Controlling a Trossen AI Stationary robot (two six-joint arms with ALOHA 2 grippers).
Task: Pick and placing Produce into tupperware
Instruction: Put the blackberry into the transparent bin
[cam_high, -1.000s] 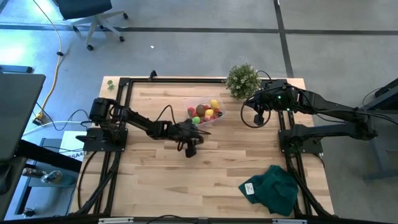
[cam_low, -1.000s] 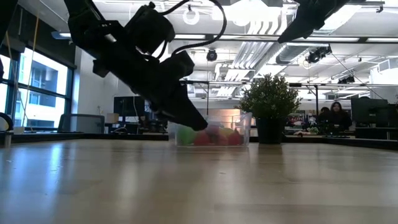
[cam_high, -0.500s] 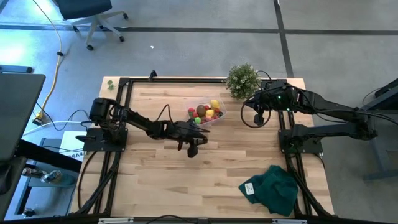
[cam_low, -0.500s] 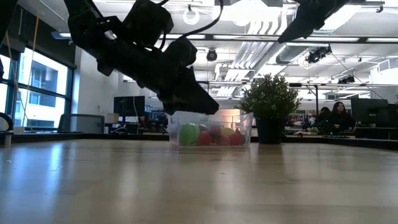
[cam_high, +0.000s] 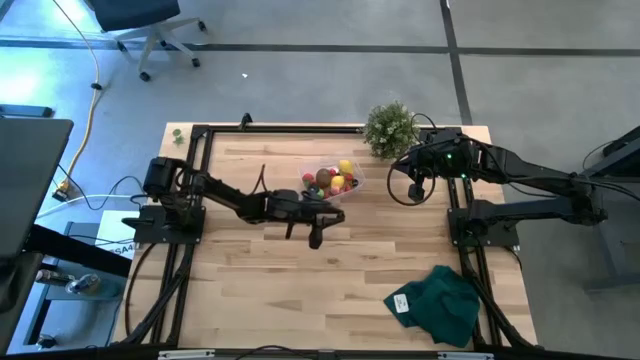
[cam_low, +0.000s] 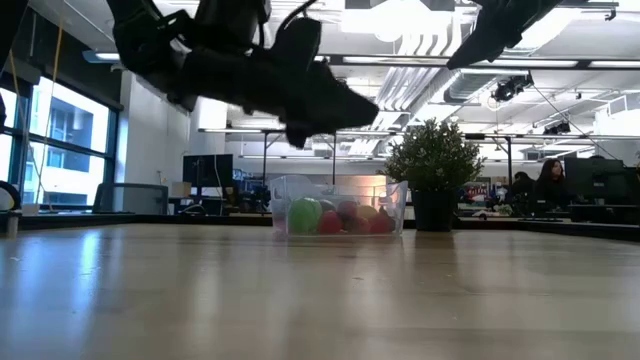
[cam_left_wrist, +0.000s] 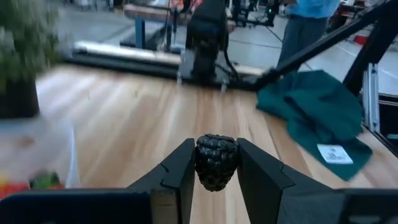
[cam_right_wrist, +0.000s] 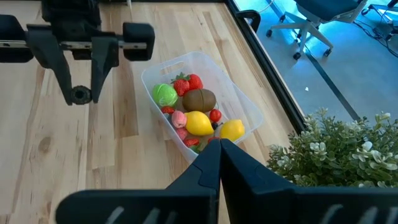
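Observation:
The clear tupperware (cam_high: 331, 181) stands at the table's far middle and holds several toy fruits: a green ball (cam_right_wrist: 165, 94), a brown oval (cam_right_wrist: 199, 99), yellow lemons (cam_right_wrist: 199, 122) and red berries. It also shows in the low view (cam_low: 338, 208). My left gripper (cam_high: 341, 215) is raised just near of the tupperware and is shut on a small dark berry (cam_left_wrist: 216, 162). My right gripper (cam_right_wrist: 219, 151) is shut and empty, high at the far right beside the potted plant (cam_high: 389, 128). My left gripper pinches the dark berry's two sides (cam_left_wrist: 200, 163) between its two fingertips (cam_left_wrist: 182, 168). The fingers come about level, pointing toward the table's right edge. The berry is lifted clear of the table and shows between the tips in the right wrist view (cam_right_wrist: 79, 94).
A dark green cloth (cam_high: 438, 304) with a white tag lies at the near right. The potted plant stands at the far right, close to the tupperware. Black frame rails (cam_high: 190, 190) run along the table's left, right and far sides. A person stands beyond the table's right side (cam_left_wrist: 305, 25).
My left gripper has risen from low over the table to above the tupperware's rim height, tipped from slanting down to about level, and gone a little toward the table's right edge, still shut on the dark berry.

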